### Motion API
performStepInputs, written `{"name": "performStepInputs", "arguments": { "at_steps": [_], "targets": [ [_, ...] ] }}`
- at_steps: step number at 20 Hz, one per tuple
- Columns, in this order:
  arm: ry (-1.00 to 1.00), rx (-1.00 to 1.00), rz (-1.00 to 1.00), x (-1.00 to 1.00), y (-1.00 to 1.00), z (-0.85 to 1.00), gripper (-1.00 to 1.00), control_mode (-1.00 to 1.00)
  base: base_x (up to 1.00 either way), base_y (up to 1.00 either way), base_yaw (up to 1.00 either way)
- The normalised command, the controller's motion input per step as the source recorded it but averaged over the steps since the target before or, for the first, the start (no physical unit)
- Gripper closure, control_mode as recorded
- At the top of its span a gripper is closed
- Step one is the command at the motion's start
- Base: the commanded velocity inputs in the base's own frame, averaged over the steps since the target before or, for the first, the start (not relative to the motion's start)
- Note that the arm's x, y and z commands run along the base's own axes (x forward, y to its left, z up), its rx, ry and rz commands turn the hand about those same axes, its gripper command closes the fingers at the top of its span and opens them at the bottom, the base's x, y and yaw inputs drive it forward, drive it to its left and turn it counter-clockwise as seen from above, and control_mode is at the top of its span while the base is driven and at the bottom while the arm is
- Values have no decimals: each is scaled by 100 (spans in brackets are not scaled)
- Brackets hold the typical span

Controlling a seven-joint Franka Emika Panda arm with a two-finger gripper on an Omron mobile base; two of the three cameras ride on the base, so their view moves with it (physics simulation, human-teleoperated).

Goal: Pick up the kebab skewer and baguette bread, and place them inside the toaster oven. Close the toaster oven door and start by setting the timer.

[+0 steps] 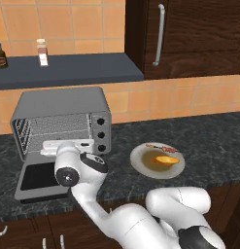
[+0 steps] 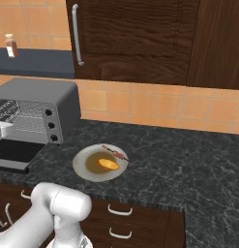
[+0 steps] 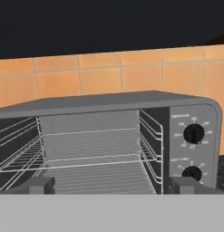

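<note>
The toaster oven (image 1: 63, 114) stands on the dark counter with its racks bare. The toaster oven door (image 1: 39, 179) lies folded down flat in front of it. My gripper (image 1: 68, 144) hovers over the door just before the opening, open and holding nothing. In the hand view its fingertips (image 3: 38, 185) stand wide apart at the gripper (image 3: 112, 186), facing the racks and the knobs (image 3: 194, 133). To the right a plate (image 1: 141, 165) carries the baguette bread (image 1: 167, 159) and, behind it, the kebab skewer (image 1: 160, 147). From the right I see the baguette bread (image 2: 108, 164), the kebab skewer (image 2: 116, 153) and the toaster oven (image 2: 38, 109).
A dark shelf (image 1: 68, 68) above the oven holds a small bottle (image 1: 42, 52) and a jar (image 1: 0, 55). A dark wooden wall cabinet (image 1: 189, 34) with a bar handle hangs to the right. Drawers (image 2: 121, 218) sit below the counter edge.
</note>
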Motion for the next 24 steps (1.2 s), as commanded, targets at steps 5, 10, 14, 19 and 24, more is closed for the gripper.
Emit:
{"name": "performStepInputs", "arguments": {
  "at_steps": [5,10,14,19,24],
  "targets": [
    [2,-7,2,14,1,-5,-100,-100,0,0,0],
    [1,0,10,49,-34,-3,-100,-100,0,0,0],
    [1,0,8,26,-1,-25,-100,-100,0,0,0],
    [1,6,0,17,11,-27,-100,-100,0,0,0],
    [5,5,0,32,4,1,-100,-100,0,0,0]
  ]
}}
